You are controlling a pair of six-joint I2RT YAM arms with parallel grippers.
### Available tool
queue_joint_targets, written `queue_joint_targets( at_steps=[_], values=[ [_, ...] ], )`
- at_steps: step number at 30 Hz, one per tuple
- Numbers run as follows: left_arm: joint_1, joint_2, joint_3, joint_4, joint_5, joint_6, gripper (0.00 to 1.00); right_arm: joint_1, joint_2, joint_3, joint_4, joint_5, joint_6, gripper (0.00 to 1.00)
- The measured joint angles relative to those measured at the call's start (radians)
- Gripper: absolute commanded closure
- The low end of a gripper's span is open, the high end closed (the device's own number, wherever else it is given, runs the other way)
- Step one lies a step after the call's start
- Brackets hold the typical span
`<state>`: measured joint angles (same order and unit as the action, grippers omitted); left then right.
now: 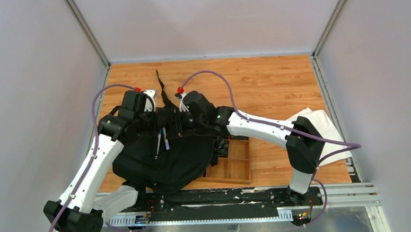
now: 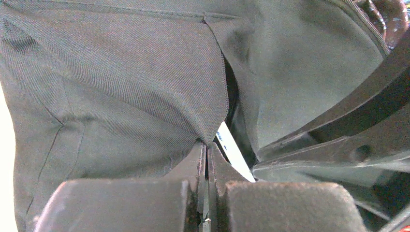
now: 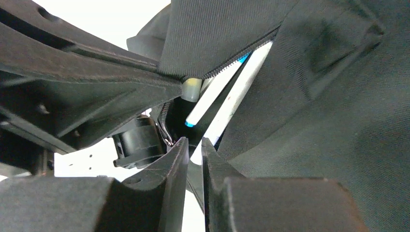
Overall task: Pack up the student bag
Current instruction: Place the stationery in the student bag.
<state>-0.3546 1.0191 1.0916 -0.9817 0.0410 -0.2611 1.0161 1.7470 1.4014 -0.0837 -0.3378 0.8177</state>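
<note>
While the left hand is pinched shut on the student bag lying on the desk and the right hand is still closing, loose pens may slip out if fabric sags.

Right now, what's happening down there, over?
Left pincer shut on bag, right pincer still closing. Pens sticking out. Tray partly under bag.

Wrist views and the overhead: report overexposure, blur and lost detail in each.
Left wrist: the student bag weave is sharp, the left fingers near the lens are soft, and the frame's left edge is blown out white. Right wrist: the background behind the bag is overexposed; the pens in the opening read clearly. Top external: even light, but the black bag is nearly featureless.
</note>
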Motion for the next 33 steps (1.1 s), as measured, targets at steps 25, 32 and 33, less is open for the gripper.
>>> queue_joint_targets(
  at_steps=[25,32,33],
  values=[
    [0.0,0.013,0.0,0.004,0.01,-0.018,0.57,0.025,0.069,0.0,-0.006,-0.007,-0.035,0.74],
    [-0.001,0.04,0.027,0.03,0.046,-0.064,0.26,0.025,-0.142,-0.12,-0.016,0.097,-0.088,0.72],
    [-0.001,0.036,0.035,0.03,0.04,-0.068,0.26,0.025,-0.152,-0.122,-0.021,0.105,-0.099,0.72]
  ],
)
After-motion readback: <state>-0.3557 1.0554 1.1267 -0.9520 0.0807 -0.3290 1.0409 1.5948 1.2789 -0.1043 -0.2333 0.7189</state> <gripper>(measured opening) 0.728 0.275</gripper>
